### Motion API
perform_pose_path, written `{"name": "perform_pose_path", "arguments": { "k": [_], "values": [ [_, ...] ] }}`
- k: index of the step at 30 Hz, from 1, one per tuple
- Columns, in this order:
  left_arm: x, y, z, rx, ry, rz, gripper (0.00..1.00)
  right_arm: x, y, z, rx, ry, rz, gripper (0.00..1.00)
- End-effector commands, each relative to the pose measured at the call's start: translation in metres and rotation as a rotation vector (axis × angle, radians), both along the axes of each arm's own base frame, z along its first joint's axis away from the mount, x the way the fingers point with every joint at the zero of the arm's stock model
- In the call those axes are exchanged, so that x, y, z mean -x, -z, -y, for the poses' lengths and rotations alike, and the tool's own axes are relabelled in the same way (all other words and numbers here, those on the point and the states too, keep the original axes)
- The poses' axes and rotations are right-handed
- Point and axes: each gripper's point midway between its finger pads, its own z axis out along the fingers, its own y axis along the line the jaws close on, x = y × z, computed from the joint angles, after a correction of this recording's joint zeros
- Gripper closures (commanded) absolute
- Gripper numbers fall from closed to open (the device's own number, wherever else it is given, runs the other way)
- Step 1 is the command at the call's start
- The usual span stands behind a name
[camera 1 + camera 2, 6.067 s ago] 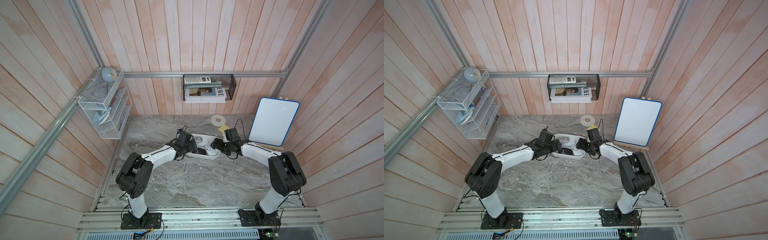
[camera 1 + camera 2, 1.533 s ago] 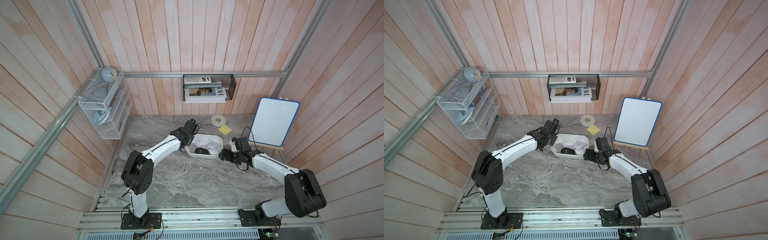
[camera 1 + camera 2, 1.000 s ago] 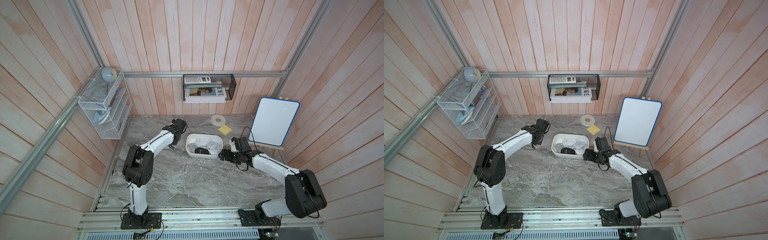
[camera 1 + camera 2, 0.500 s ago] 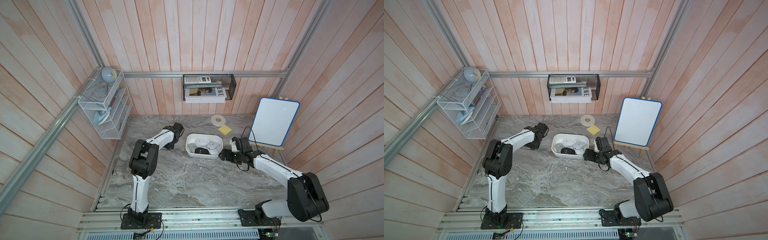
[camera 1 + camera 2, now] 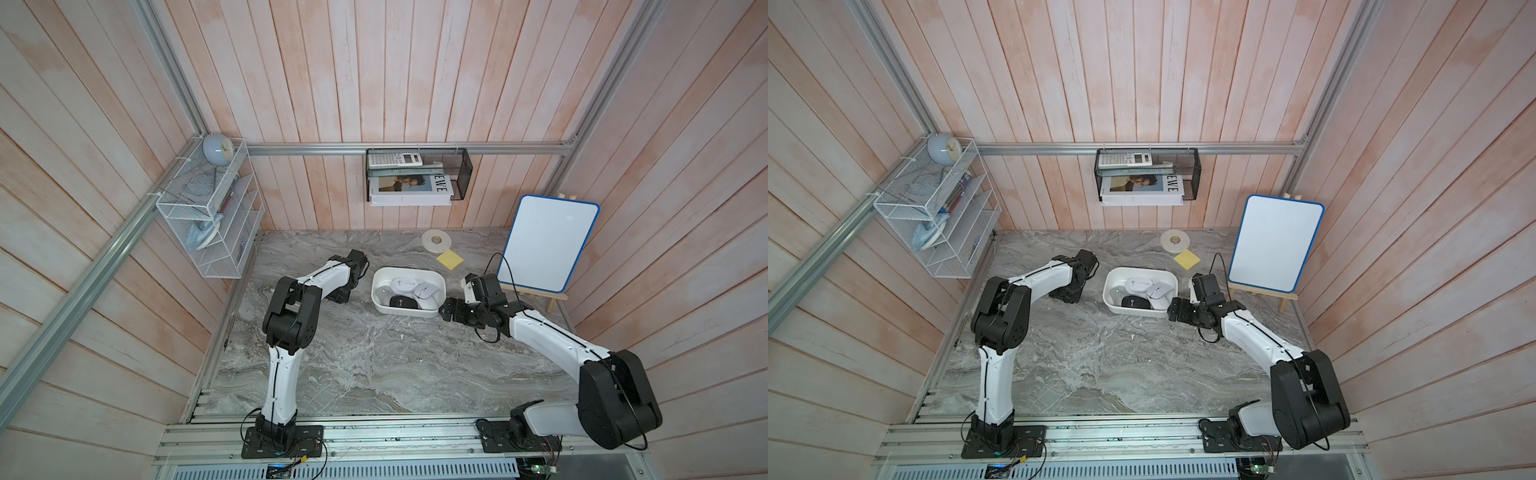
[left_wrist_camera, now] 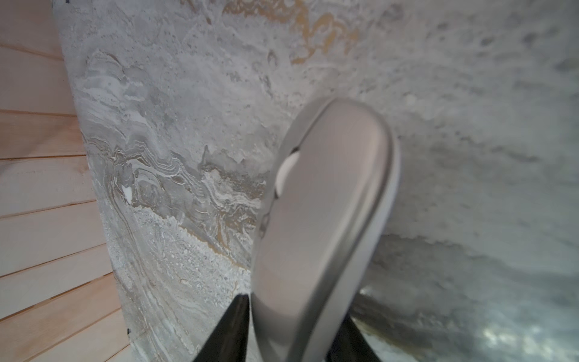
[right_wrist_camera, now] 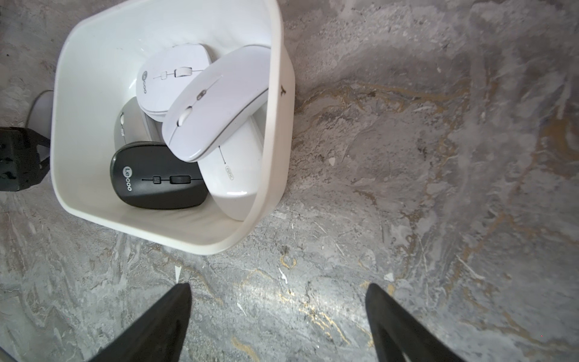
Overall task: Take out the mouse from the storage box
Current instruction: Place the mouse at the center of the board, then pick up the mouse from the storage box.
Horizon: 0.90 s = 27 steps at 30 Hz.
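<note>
Closest to you, your right gripper [image 7: 277,286] sits low over the grey marble table [image 5: 374,365]. Its two black fingers [image 7: 163,316] stand wide apart, and there is only bare table between them. In both top views it is just beside the near right corner of the storage box [image 7: 277,131]. It does not touch the rim.

The storage box rests on the table between your two grippers. Inside it lies a black mouse [image 7: 156,178]. A tilted white mouse [image 7: 216,103] leans on top of the others. More pale mice lie under it and beside it.

On the other side of the box, your left gripper [image 6: 294,310] points down at the table. It is near the box but apart from it. A grey mouse [image 6: 322,203] sits between its fingers, out of the box. The picture is blurry there. You cannot tell if the fingers squeeze the mouse or only stand beside it.

Farther back on the table lie a yellow sticky note [image 5: 450,258] and a tape roll [image 5: 435,241]. A whiteboard [image 5: 546,243] leans on a small wooden stand by the right wall. On the back wall hangs a black mesh basket [image 5: 457,174]. A white wire rack [image 5: 212,220] hangs on the left wall.
</note>
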Motion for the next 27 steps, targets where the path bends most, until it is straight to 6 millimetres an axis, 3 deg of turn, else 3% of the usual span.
{"name": "perform_pose_path", "arguments": {
  "k": [1, 10, 18, 22, 27],
  "values": [
    [0.0, -0.002, 0.01, 0.033, 0.006, 0.016, 0.52, 0.004, -0.001, 0.003, 0.027, -0.005, -0.003, 0.09],
    [0.0, -0.007, 0.019, 0.087, 0.013, 0.039, 0.49, 0.003, -0.004, 0.003, 0.028, -0.008, 0.001, 0.09],
    [0.008, -0.051, 0.049, 0.386, 0.009, 0.213, 0.4, 0.003, -0.029, 0.01, 0.148, -0.085, 0.052, 0.09],
    [0.018, -0.068, 0.057, 0.536, -0.033, 0.336, 0.36, 0.002, -0.044, 0.001, 0.286, -0.158, 0.1, 0.09],
    [0.033, -0.075, 0.067, 0.704, -0.055, 0.447, 0.3, -0.003, -0.045, -0.028, 0.498, -0.289, 0.167, 0.09]
  ]
}}
